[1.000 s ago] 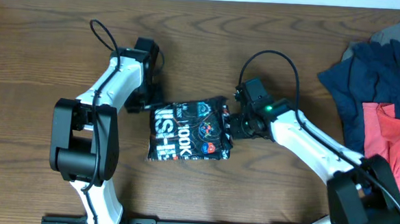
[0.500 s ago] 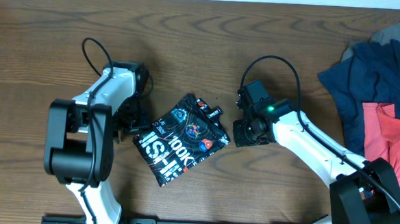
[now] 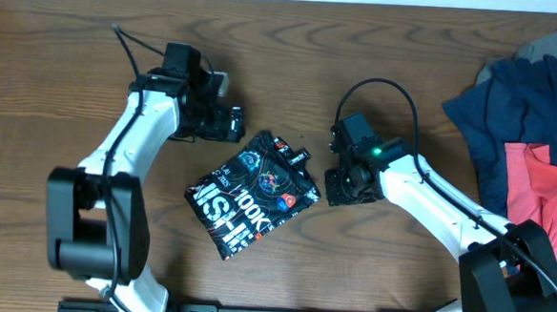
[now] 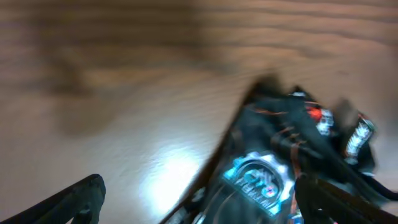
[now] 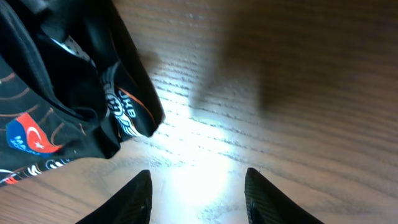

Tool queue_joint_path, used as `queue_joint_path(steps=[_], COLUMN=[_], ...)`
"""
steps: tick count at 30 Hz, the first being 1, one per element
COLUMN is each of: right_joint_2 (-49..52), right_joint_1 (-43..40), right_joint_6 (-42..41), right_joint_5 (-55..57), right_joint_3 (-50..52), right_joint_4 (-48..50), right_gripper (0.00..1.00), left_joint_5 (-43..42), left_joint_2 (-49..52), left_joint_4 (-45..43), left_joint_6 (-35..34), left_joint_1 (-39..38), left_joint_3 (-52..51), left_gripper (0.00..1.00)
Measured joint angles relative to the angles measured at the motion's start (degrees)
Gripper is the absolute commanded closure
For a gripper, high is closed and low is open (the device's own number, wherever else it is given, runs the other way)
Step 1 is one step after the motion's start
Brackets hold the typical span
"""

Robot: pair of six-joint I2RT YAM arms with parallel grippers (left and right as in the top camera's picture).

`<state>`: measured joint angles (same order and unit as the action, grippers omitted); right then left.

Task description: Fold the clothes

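A black jersey, folded into a small bundle, lies askew on the wooden table between two robot arms. White lettering on its upper face reads "100K". Beside that is part of a larger word, of which only "ISH" is legible, along with a round blue-ringed logo and a red emblem.

The left gripper hovers with its jaws spread wide. Its wrist camera, though blurred, shows the bundle just ahead of the jaws, towards the right-hand finger.

The right gripper sits just beside the bundle's opposite edge, jaws parted and holding nothing. From its wrist, only bare wood shows between the fingertips. The jersey lies ahead and off to the left, showing a red patch with a white crescent and star.

A loose heap of garments, navy, coral-red and grey, lies well to the right of the right gripper at the table's right edge.
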<state>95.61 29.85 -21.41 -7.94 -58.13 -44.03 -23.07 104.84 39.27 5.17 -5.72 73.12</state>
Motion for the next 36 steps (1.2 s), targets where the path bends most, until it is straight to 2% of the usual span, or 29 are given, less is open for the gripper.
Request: queue_joint_path(steps=[7, 12, 16, 17, 20, 22, 24, 28, 36], right_joint_2=[0.0, 0.0, 0.0, 0.0, -0.02, 0.0, -0.02, -0.02, -0.02], right_joint_1=[0.0, 0.0, 0.0, 0.0, 0.0, 0.0, 0.0, 0.0, 0.0], right_joint_6=[0.0, 0.0, 0.0, 0.0, 0.0, 0.0, 0.0, 0.0, 0.0], right_joint_5=[0.0, 0.02, 0.02, 0.02, 0.0, 0.02, 0.02, 0.02, 0.2], right_joint_3=[0.0, 0.0, 0.0, 0.0, 0.0, 0.0, 0.0, 0.0, 0.0], right_joint_4=[-0.74, -1.01, -0.9, -0.79, -0.76, -0.9, -1.09, -1.38, -1.57], right_gripper=[0.53, 0.53, 0.53, 0.53, 0.53, 0.53, 0.53, 0.54, 0.53], left_joint_5=[-11.41, -17.97, -20.13, -20.2, -18.99, -18.36, -17.79, -17.18, -17.0], left_joint_2=[8.57, 10.67, 11.85, 12.07, 12.11, 12.28, 12.66, 12.96, 13.14], left_joint_4=[-0.46, 6.16, 11.04, 11.21, 10.29, 9.2, 7.54, 4.74, 2.67], left_joint_6=[6.08, 8.0, 8.98, 9.33, 9.88, 10.1, 9.97, 9.46, 8.96], left_joint_1=[-0.02, -0.68, -3.13, -3.82, -5.46, -5.99, -6.12, -5.81, -4.59], left_joint_3=[0.0, 0.7, 0.55, 0.35, -0.59, -0.9, -1.31, -1.57, -1.64], left_gripper=[0.02, 0.02, 0.19, 0.26, 0.44, 0.65, 0.71, 0.92, 0.94])
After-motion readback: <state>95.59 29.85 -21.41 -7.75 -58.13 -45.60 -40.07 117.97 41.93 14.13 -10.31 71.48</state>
